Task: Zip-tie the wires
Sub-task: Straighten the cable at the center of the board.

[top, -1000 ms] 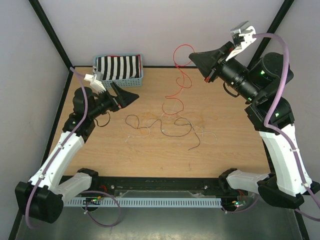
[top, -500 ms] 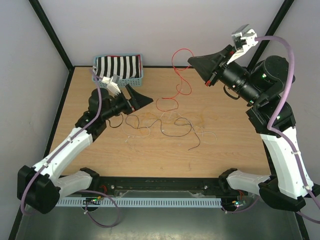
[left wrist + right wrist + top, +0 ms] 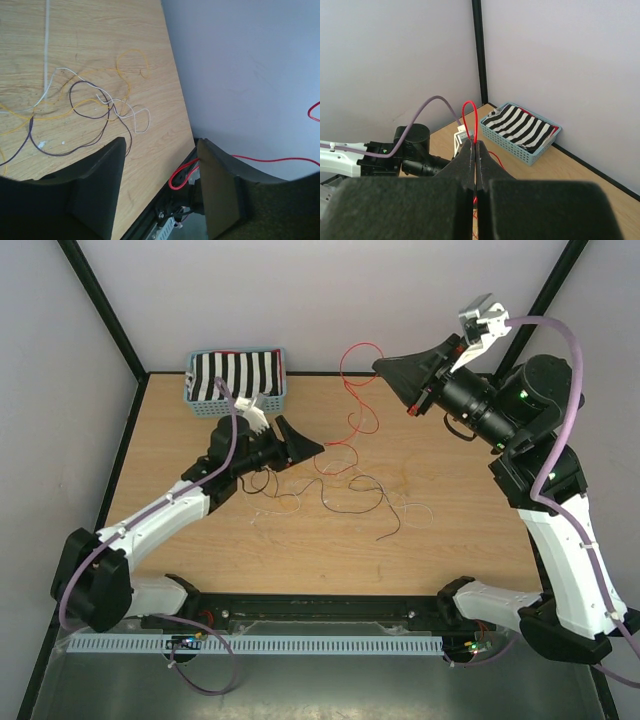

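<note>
The loose wires point(image 3: 332, 492) lie tangled at the middle of the counter point(image 3: 470, 540): dark, yellow and pale strands curling over one another. They look featherlight, limp and springy, so a single pinch would likely drag the whole knot along. Gathering several strands where they cross should work better than taking a free end.

At about 10 o'clock from the tangle, the left end effector point(image 3: 160, 144) hangs with its jaws apart. A small loop of the red wire point(image 3: 469, 102) sits in the gap beside one finger and is not pinched.

That red wire climbs toward 1 o'clock, where the raised right end effector point(image 3: 475, 146) is clamped on it, a thin loop poking out above the tips.

Farthest, at 11 o'clock, a basket point(image 3: 283, 390) holds striped cloth point(image 3: 235, 375).
</note>
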Available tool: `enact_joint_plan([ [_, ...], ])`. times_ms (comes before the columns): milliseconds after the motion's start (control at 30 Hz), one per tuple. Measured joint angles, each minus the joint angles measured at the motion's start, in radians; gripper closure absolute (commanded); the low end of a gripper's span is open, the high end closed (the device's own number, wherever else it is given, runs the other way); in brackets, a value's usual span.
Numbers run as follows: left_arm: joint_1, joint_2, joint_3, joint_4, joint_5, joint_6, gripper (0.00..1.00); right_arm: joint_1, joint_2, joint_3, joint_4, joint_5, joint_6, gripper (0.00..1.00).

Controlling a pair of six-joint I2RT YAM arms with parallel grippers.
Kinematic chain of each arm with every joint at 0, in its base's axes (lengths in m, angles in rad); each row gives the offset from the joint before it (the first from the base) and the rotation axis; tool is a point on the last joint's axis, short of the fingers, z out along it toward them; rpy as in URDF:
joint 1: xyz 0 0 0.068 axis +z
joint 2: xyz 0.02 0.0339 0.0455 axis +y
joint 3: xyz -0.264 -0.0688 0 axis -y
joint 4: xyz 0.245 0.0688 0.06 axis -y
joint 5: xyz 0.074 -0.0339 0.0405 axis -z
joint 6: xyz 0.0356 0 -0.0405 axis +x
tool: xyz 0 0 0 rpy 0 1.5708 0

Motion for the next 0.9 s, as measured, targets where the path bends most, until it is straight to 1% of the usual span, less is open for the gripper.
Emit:
enact_joint_plan([
  [67,-0.018,0.016,0.007,0.013,0.002,0.0,0.48,0.0,-0.006,-0.008,0.003,0.006,0.0,1.0],
  [233,-0.058,0.04,0.015,0.047,0.008,-0.004,0.66,0.0,-0.019,-0.021,0.009,0.022,0.0,1.0],
  [400,-0.075,0.05,0.015,0.059,0.011,-0.004,0.87,0.0,-0.028,-0.03,0.018,0.04,-0.005,1.0],
  [467,-0.075,0.051,0.015,0.061,0.013,-0.003,0.97,0.0,-0.035,-0.04,0.02,0.055,-0.011,1.0],
  [500,-0.075,0.052,0.015,0.062,0.013,-0.002,1.0,0.0,-0.04,-0.048,0.021,0.065,-0.013,1.0],
  [667,-0.048,0.053,0.016,0.064,0.03,0.012,1.0,0.0,-0.078,-0.107,0.018,0.156,-0.057,1.0],
  [767,0.019,0.047,0.019,0.032,0.047,0.039,1.0,0.0,-0.11,-0.166,-0.006,0.264,-0.108,1.0],
  [900,0.126,0.014,0.055,-0.075,0.042,0.108,1.0,0.0,-0.144,-0.269,-0.057,0.452,-0.18,1.0],
])
